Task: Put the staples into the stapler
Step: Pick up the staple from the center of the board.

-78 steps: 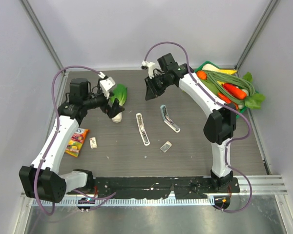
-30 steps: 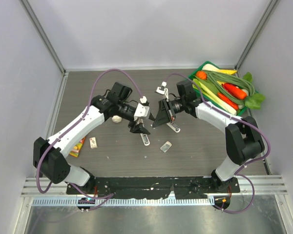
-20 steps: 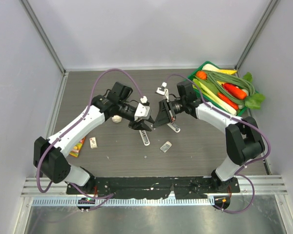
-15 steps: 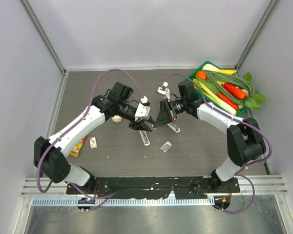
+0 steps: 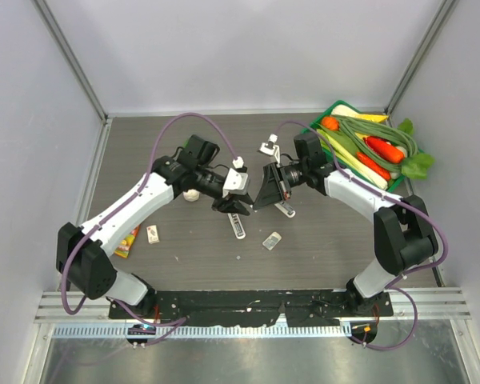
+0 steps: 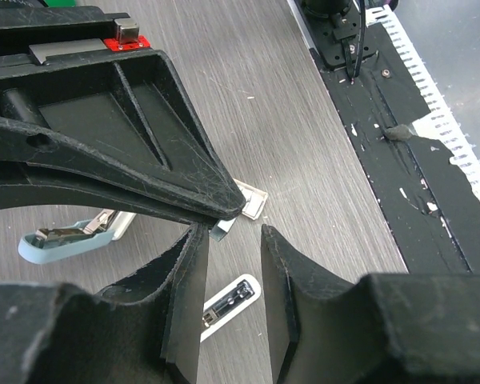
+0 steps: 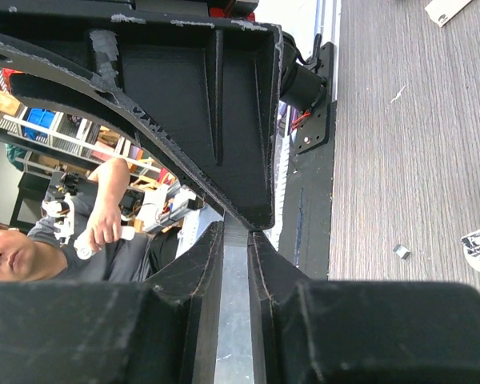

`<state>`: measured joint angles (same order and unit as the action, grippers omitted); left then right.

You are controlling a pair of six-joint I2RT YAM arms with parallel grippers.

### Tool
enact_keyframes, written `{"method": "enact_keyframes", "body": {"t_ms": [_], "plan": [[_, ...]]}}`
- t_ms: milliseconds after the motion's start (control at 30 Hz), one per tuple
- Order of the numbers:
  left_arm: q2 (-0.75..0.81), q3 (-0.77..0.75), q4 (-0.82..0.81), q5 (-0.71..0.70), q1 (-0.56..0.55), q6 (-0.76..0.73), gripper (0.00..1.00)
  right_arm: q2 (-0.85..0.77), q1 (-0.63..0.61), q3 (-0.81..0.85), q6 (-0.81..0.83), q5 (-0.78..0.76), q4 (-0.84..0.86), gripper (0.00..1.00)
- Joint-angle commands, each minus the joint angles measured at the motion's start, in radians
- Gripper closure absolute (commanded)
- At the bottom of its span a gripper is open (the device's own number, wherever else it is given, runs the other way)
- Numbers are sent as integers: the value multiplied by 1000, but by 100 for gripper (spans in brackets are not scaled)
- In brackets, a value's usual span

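Observation:
The white stapler [image 5: 238,226] lies open on the table, its metal channel up, and shows between my left fingers [image 6: 232,296]. The staples box [image 5: 153,234] lies far left, beside a snack packet. My right gripper [image 5: 254,204] hangs over the stapler, shut on a short silvery strip of staples [image 6: 222,230] that pokes out under its tips [image 6: 228,210]. My left gripper [image 6: 233,234] faces it tip to tip with its jaws apart on either side of the strip's end, and I cannot see them touching it. The right wrist view shows the right gripper [image 7: 235,230] nearly closed.
A pale blue-grey bar [image 5: 285,209] lies right of the stapler. A small flat whitish-grey piece [image 5: 272,240] sits nearer the front. A green tray [image 5: 323,118] of vegetables stands at the back right, the white stem end of a leafy green vegetable under my left arm, and a snack packet [image 5: 126,234] at the left.
Both arms swung in from the back to meet over the stapler. In the last second the left jaws narrowed toward the strip while the right gripper stayed nearly still.

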<state>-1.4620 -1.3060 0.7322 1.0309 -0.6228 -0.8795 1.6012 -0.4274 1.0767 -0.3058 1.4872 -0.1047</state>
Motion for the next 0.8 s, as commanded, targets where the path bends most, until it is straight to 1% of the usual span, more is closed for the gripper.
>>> {"method": "enact_keyframes", "body": {"t_ms": [0, 233, 267, 433, 500, 533, 567, 600, 700, 733, 767], "plan": [[-12, -30, -24, 17, -23, 23, 64, -38, 1, 8, 4, 50, 49, 78], [-18, -38, -42, 15, -32, 56, 69, -38, 1, 6, 1, 50, 53, 78], [-18, -39, -43, 14, -34, 57, 71, -40, -1, 6, 0, 50, 50, 78], [-23, -44, -43, 8, -38, 68, 78, -43, 1, 6, 0, 50, 53, 78], [-24, -45, -43, 8, -38, 70, 78, -41, 3, 6, 2, 50, 53, 78], [-26, -45, -45, 6, -40, 70, 82, -41, 1, 6, 1, 50, 53, 78], [-26, -47, -44, 8, -40, 71, 84, -41, 1, 6, 2, 50, 53, 78], [-26, -47, -40, 5, -41, 71, 88, -40, 1, 8, -1, 50, 53, 78], [-24, -44, -45, 6, -43, 71, 91, -40, 1, 9, -1, 51, 53, 78], [-24, -45, -45, 6, -43, 73, 98, -38, 1, 11, -3, 50, 53, 78], [-24, -42, -42, 6, -43, 71, 99, -40, 1, 11, -3, 50, 51, 77]]}}
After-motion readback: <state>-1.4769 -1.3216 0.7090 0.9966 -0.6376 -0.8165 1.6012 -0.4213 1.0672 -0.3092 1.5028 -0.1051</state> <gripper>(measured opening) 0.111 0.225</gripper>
